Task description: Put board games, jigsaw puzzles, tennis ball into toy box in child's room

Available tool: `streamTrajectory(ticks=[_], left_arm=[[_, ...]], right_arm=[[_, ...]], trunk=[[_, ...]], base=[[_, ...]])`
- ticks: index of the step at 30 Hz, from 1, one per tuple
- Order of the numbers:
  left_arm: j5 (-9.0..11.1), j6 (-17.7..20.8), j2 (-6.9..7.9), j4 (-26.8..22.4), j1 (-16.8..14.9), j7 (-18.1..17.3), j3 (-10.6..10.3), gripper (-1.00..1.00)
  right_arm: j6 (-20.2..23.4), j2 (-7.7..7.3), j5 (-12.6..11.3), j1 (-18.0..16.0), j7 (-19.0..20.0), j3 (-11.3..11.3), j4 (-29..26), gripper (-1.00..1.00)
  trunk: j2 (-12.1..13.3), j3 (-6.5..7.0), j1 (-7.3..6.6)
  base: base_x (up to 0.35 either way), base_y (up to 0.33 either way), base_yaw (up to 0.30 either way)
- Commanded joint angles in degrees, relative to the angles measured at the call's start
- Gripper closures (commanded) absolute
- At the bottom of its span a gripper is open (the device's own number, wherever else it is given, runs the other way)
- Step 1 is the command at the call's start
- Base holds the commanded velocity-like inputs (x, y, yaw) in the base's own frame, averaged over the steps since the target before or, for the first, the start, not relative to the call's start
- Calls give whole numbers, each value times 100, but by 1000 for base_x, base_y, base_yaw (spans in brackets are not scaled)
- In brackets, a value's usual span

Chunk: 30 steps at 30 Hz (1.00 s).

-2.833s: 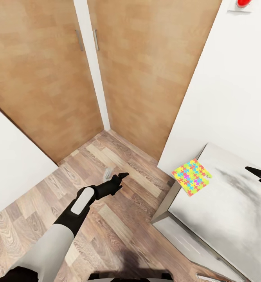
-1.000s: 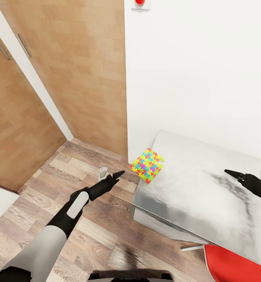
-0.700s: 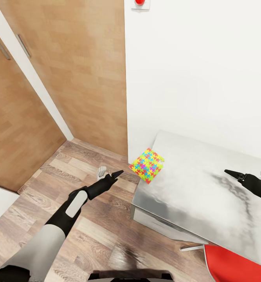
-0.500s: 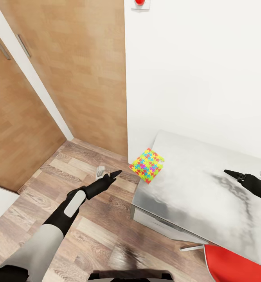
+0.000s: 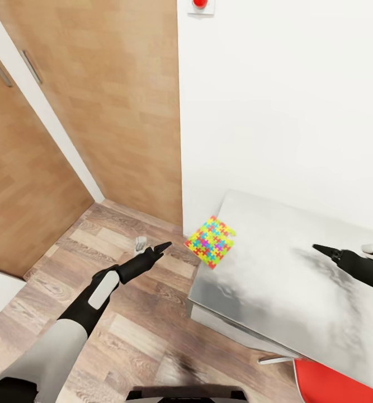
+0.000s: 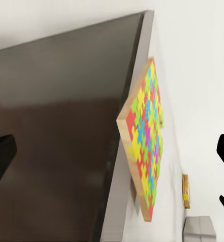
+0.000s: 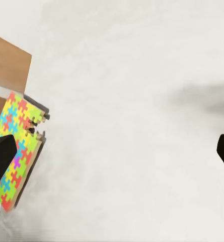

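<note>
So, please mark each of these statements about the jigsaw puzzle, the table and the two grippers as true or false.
1. The jigsaw puzzle lies at the table's corner, partly over the edge. True.
2. The left gripper holds the puzzle. False: it is open over the wood floor, apart from the puzzle.
3. The right gripper is above the table top. True.
4. The puzzle is plain yellow. False: it has yellow, green, blue, red and orange pieces.
5. A tennis ball lies beside the puzzle. False: the table top around it is bare.
</note>
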Motion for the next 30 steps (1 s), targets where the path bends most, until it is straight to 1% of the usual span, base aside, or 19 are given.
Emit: streamTrajectory(ticks=[1, 6, 12, 30], left_arm=[[56, 35, 8, -1, -7, 2, -15, -100], [50, 8, 12, 0, -14, -6, -14, -100], [46, -81, 16, 0, -13, -11, -13, -100], [43, -160, 7, 0, -12, -2, -16, -100]], right_arm=[[28, -2, 56, -5, 58, 2, -1, -100], [28, -7, 56, -7, 57, 22, -1, -100], [28, -13, 56, -6, 57, 34, -1, -100], [28, -20, 56, -5, 60, 42, -1, -100]], trunk=[[-9, -8, 5], [-9, -8, 5], [-9, -8, 5], [-9, -8, 5]], base=[[202, 0, 0], [211, 0, 0], [111, 0, 0], [26, 0, 0]])
